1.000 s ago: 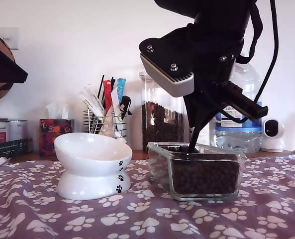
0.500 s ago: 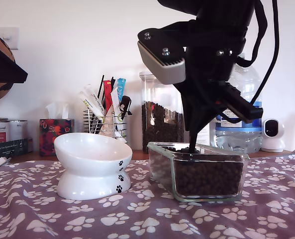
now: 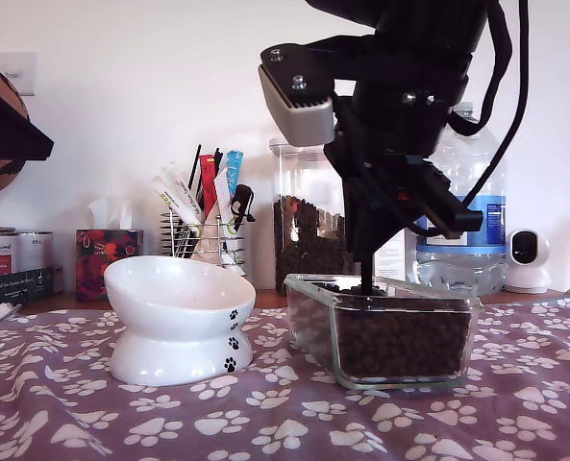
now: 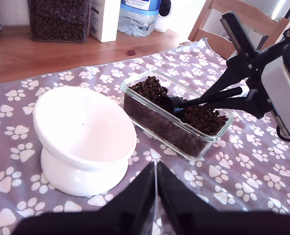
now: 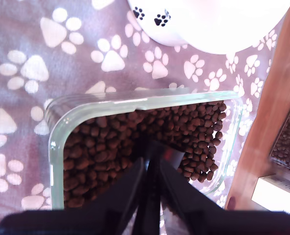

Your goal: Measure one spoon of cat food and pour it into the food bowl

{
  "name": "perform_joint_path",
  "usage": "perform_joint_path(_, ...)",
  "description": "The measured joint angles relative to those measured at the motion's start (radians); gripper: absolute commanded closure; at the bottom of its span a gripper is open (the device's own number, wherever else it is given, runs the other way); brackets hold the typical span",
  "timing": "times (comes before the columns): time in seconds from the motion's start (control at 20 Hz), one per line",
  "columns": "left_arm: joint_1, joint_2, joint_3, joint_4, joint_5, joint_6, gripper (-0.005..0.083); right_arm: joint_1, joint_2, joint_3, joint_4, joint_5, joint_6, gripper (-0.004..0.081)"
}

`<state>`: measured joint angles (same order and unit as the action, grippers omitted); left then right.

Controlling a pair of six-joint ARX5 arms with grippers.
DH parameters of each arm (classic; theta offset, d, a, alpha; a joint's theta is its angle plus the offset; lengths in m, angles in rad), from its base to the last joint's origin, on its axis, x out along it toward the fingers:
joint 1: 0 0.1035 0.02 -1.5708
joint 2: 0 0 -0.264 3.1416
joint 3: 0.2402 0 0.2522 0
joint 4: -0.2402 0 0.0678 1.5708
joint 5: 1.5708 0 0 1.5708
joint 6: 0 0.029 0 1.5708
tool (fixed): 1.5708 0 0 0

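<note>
Beside the glass dish [image 3: 390, 336], on the exterior view's left, the food bowl [image 3: 174, 317] stands on the worktop. My second gripper [image 5: 149, 169] points steeply down over the dish, clamped on the spoon [image 4: 176, 104]. Only the first wrist view shows its cup buried in the cat food [image 4: 193, 117]. My first gripper [image 4: 156, 191] is closed, holding nothing, near the bowl.

Three cameras, one table
One looks low across; two look down from above. All see the bowl [image 3: 179, 317] and dish [image 3: 390, 331].

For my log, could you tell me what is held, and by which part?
My second gripper holds the spoon by its handle; its cup is in the cat food. My first gripper holds nothing.
</note>
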<state>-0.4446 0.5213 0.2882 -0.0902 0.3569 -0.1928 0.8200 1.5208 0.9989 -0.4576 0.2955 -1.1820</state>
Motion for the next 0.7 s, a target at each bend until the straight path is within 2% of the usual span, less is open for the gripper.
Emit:
perform_joint_path(0.35,0.0,0.0,0.0,0.0,0.0,0.0,0.0793,0.0,0.002,0.0,0.024,-0.018,0.106,0.0782)
perform_joint_path(0.7,0.0,0.0,0.0,0.0,0.0,0.0,0.0793,0.002,0.002,0.0,0.029,0.006,0.23,0.0782)
